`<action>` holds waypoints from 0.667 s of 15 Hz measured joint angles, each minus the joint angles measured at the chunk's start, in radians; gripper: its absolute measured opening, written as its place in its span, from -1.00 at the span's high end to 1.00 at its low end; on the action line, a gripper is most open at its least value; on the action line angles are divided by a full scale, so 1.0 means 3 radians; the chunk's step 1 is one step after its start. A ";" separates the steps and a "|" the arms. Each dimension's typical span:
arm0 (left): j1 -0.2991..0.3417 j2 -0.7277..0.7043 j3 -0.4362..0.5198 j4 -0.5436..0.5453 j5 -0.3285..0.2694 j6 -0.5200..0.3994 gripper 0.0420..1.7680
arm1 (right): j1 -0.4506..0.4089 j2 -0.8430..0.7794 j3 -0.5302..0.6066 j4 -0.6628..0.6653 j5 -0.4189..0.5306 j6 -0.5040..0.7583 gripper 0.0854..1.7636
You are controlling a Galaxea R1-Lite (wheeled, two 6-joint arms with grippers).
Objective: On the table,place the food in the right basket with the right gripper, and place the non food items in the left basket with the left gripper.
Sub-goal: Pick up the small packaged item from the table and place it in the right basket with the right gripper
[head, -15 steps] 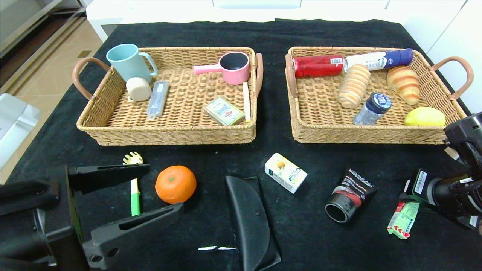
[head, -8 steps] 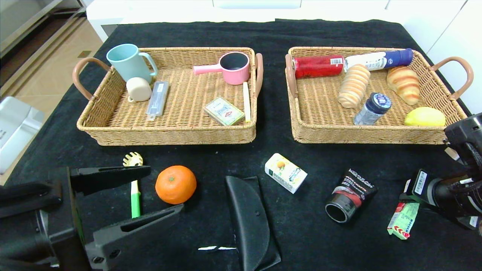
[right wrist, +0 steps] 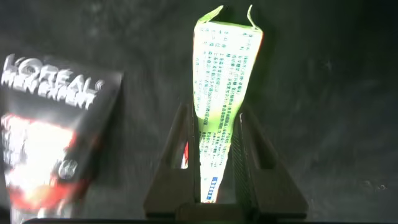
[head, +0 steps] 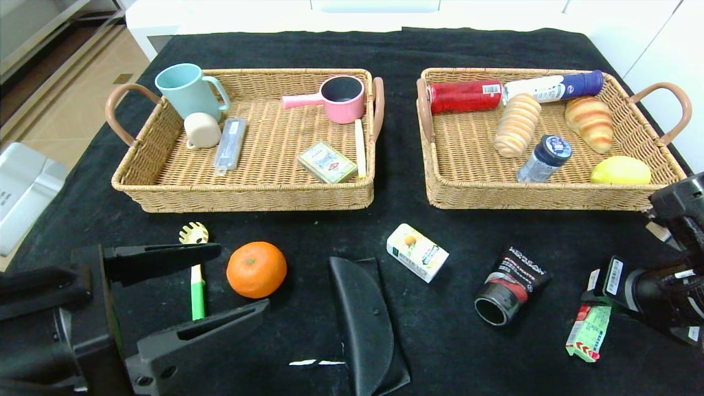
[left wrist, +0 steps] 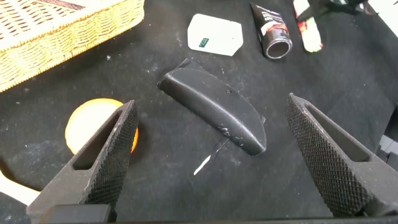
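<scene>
My right gripper [right wrist: 214, 140] is clamped on the green-white packet [head: 589, 325], low over the table [head: 451, 341] beside the black tube [head: 510, 286]. My left gripper [head: 217, 280] hangs wide apart, holding nothing, above the pasta fork [head: 196, 269] near the orange [head: 256, 269].

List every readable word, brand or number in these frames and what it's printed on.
"L'OREAL MEN EXPERT": on the black tube, read in the right wrist view.
Green-white packet, pinched in the right gripper: rows of fine print, too small to read.
Juice carton, red can, blue-capped bottle, card box in the left basket: labels unreadable.
</scene>
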 joint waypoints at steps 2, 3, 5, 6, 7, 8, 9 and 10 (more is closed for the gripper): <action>0.0000 0.0004 0.0001 0.0000 0.0001 0.0000 -0.94 | 0.0080 -0.0118 -0.0043 0.0089 -0.0005 -0.0087 0.63; 0.0000 0.0007 0.0006 -0.0001 0.0003 -0.0001 -0.94 | 0.0104 -0.0168 -0.0079 0.0128 -0.0011 -0.0130 0.63; 0.0000 0.0011 0.0013 -0.0002 0.0001 0.0000 -0.94 | 0.0130 -0.0252 -0.0186 0.0157 -0.0023 -0.0230 0.63; 0.0000 0.0013 0.0014 -0.0004 0.0001 0.0001 -0.94 | 0.0131 -0.0277 -0.0251 0.0162 -0.0028 -0.0287 0.63; 0.0000 0.0016 0.0014 -0.0004 0.0003 0.0003 -0.94 | 0.0132 -0.0293 -0.0330 0.0167 -0.0030 -0.0348 0.63; 0.0000 0.0016 0.0014 -0.0004 0.0003 0.0004 -0.94 | 0.0126 -0.0299 -0.0417 0.0175 -0.0030 -0.0391 0.63; 0.0000 0.0018 0.0014 -0.0004 0.0001 0.0004 -0.94 | 0.0116 -0.0294 -0.0521 0.0211 -0.0033 -0.0421 0.63; 0.0000 0.0018 0.0015 -0.0004 0.0001 0.0004 -0.94 | 0.0106 -0.0279 -0.0649 0.0267 -0.0035 -0.0446 0.63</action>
